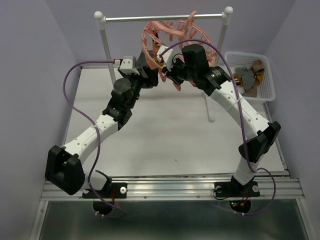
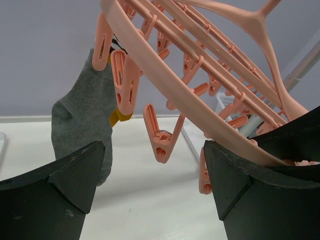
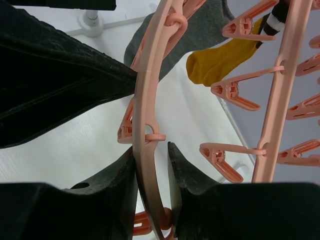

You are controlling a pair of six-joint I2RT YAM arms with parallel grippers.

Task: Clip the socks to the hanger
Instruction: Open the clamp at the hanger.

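Lilac walls, white worktop [image 1: 165, 140]. Pink hanger [image 3: 150, 100] hangs tilted on rail [image 1: 165, 18], grey sock [image 2: 82, 125] and yellow sock [image 3: 220, 62] clipped on. Ring clamped in right fingers [image 3: 190, 175]; left fingers [image 2: 75, 175] wide apart by clips [image 2: 160, 135], maybe touching ring. Risk: hard tug pulls hanger off rail; bumped clip drops sock.

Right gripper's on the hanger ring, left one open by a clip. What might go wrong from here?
1. The right gripper pinches only the thin ring of the hanger. A slip could let it swing away from the left gripper.
2. The grey sock hangs close beside the left gripper. A sideways move may tug it loose.
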